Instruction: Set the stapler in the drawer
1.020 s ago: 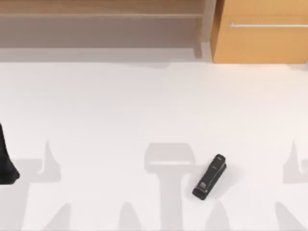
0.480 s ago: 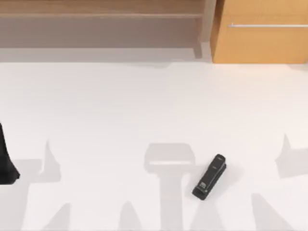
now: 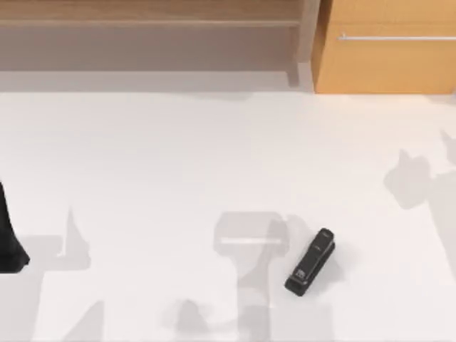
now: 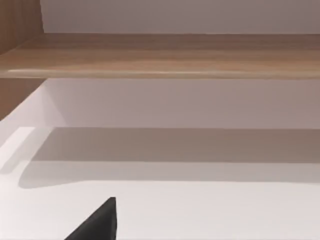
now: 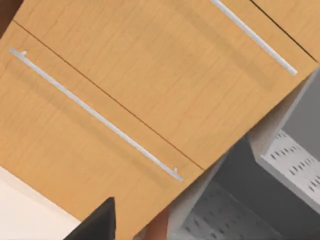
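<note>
One stapler [image 3: 311, 262] lies free on the worktop [image 3: 178, 157], lower right of centre in the top view. Its shut drawer [image 3: 388, 60] sits upper right; the right wrist view shows that front's handle [image 5: 95, 116] close up. Left claw [image 3: 10, 239] is cut off at the left edge, so whether it is open I cannot tell.

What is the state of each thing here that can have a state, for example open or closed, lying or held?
stapler: lying flat on the table, at a slant, not held by anything.
drawer: closed, front flush, handle bar untouched.
second drawer front: closed too, seen in the right wrist view.
shelf unit: open-fronted, nothing seen on its shelf.
left arm: parked at the table's left edge.
</note>
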